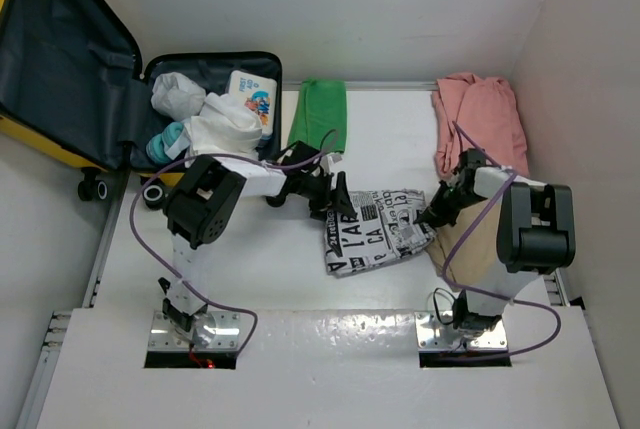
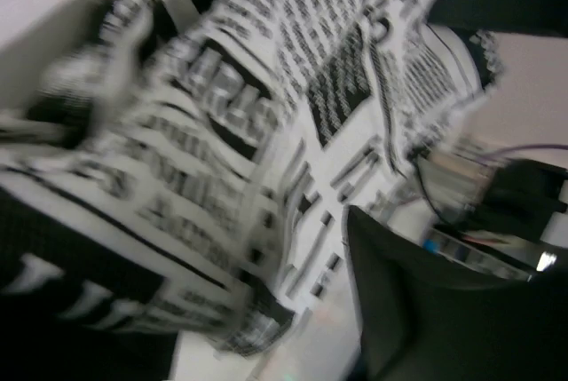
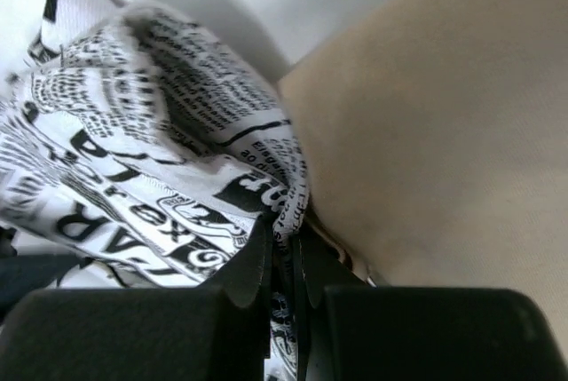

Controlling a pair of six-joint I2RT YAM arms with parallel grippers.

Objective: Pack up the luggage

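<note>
The luggage (image 1: 60,59) lies open at the far left corner of the table (image 1: 260,269), its grey-lined lid tipped back to the left and its black wheels (image 1: 92,187) toward the near side. Its right-hand half holds white clothing (image 1: 222,124), something teal (image 1: 165,141) and a white-and-blue tin box (image 1: 252,97).

The left arm rises from its base, bends at the elbow just near of the luggage and reaches right along the table. The left claw (image 1: 338,197) is at the left edge of a newspaper-print garment (image 1: 375,229). The left wrist view is blurred: one dark finger (image 2: 426,319) shows beside the printed cloth (image 2: 266,132), and the claw is spread.

A folded green cloth (image 1: 320,114) lies at the far middle.

The right arm folds back over its base and leans left, with the right claw (image 1: 432,217) at the garment's right edge. In the right wrist view the right claw (image 3: 282,257) is pressed together on a fold of the print (image 3: 151,132). A beige cloth (image 1: 485,244) lies beneath that arm. A crumpled pink cloth (image 1: 480,119) sits at the far right.
</note>
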